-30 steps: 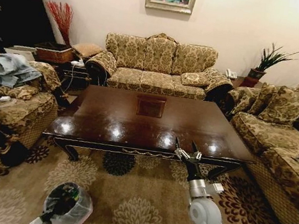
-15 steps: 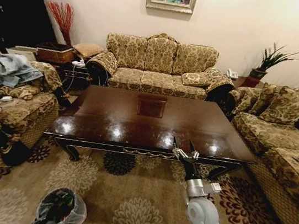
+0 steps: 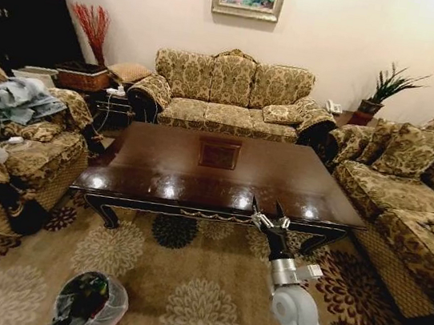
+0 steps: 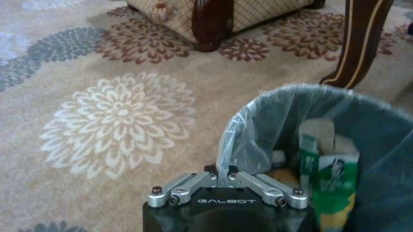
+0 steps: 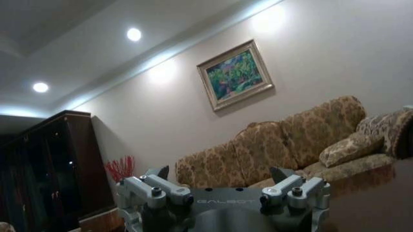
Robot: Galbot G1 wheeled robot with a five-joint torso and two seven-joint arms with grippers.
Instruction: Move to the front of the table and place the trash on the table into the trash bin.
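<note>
Compared with a second ago, the whole head view has slid slightly: the table's near edge sits a touch higher, and the trash bin (image 3: 88, 302) shows lower and farther left, which reads as the camera moving with the robot. The right gripper has kept its place at the table's near edge.

Left of the table and closer to the robot, the trash bin stands on the patterned carpet (image 3: 184, 279). It is a small round bin lined with a crinkly grey translucent bag. Inside, the left wrist view shows a green and white carton or wrapper (image 4: 329, 179) standing against pale crumpled items; other contents are too dim to name. The left gripper (image 4: 227, 180) is pinched closed on the bag's rim at the bin's edge.

The table is large, low and rectangular, glossy dark brown wood with a square inlay at its centre and carved curved legs. Ceiling lights glint along its near edge.

Right of the table's centre, the right gripper (image 3: 268, 219) is raised just in front of the near edge, its fingers spread open and holding nothing.
</note>
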